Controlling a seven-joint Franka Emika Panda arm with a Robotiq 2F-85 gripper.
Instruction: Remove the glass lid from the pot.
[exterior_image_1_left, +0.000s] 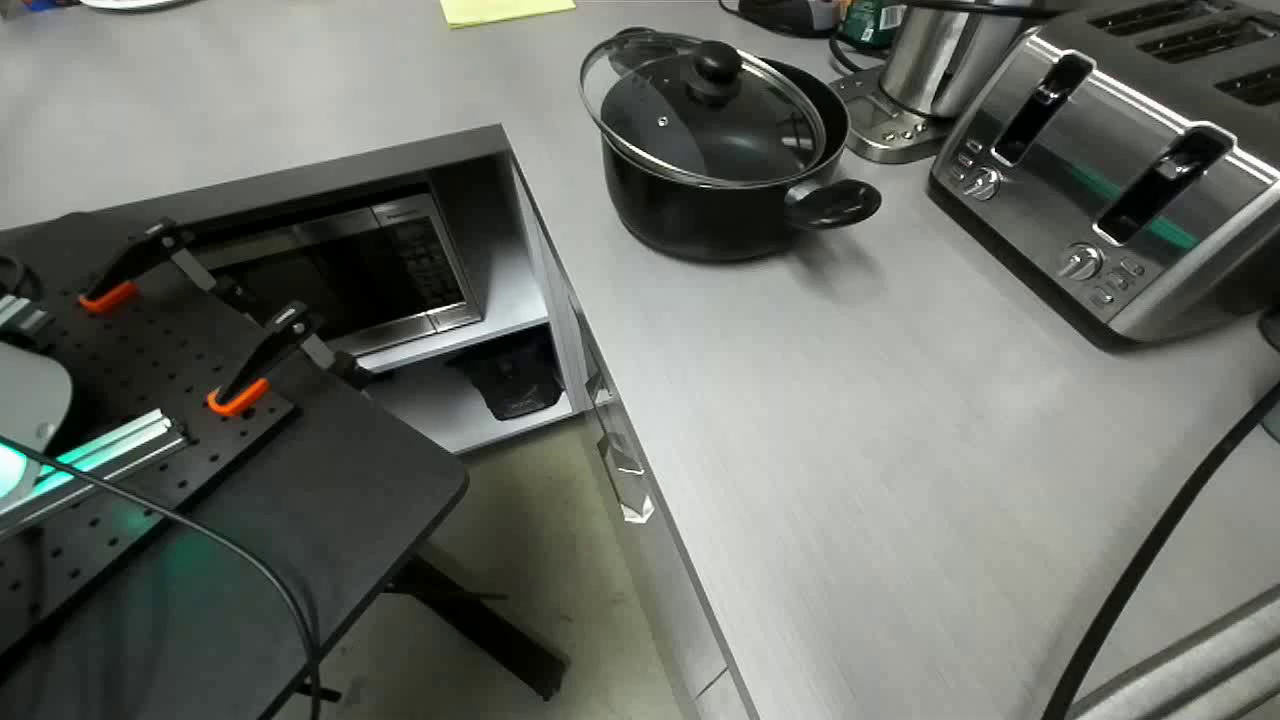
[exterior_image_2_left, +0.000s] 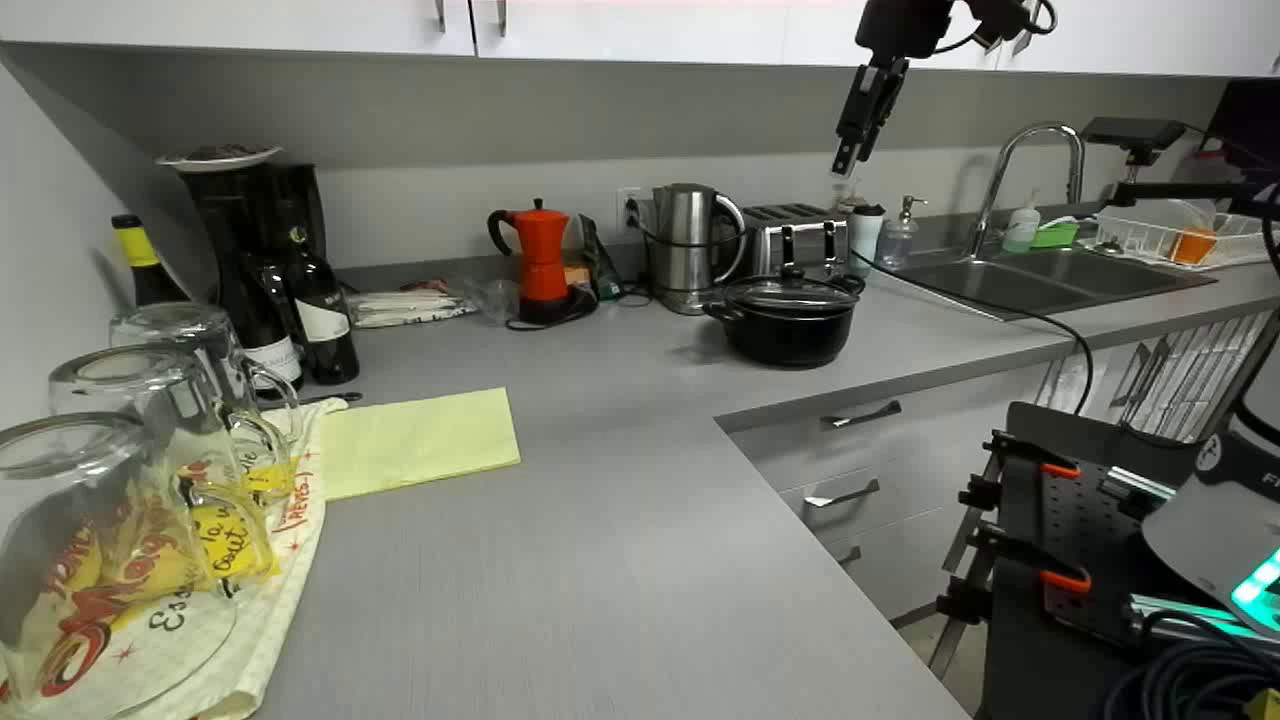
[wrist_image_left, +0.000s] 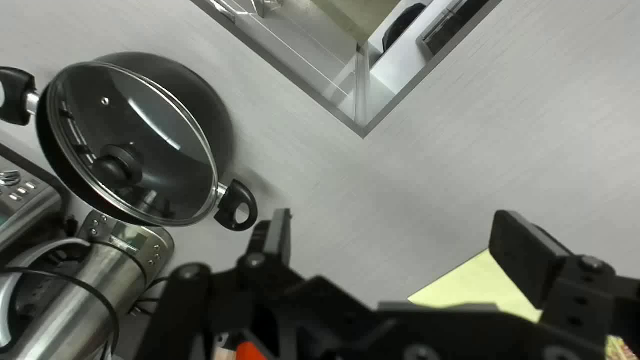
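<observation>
The round glass lid (exterior_image_1_left: 760, 120) with a black knob lies on the black pot (exterior_image_1_left: 690, 215), set off-centre so part of the pot's opening shows at one side. The lid (exterior_image_2_left: 760, 293) and pot (exterior_image_2_left: 790, 338) also show on the counter in an exterior view. My gripper (exterior_image_2_left: 848, 160) is high above the counter there, pointing down, apart from the lid. In the wrist view the gripper (wrist_image_left: 392, 220) is open, with nothing between its fingers. The lid (wrist_image_left: 165, 150) and pot (wrist_image_left: 210, 107) lie left of the fingers, a side handle near the left finger.
A steel toaster (exterior_image_1_left: 1120, 170) and a kettle (exterior_image_2_left: 685, 240) stand close beside the pot. A red moka pot (exterior_image_2_left: 543, 265), a yellow sheet (exterior_image_2_left: 420, 440) and several glass mugs (exterior_image_2_left: 150, 400) are along the counter (exterior_image_2_left: 560, 560). Its inner corner (wrist_image_left: 363, 131) drops off near the pot.
</observation>
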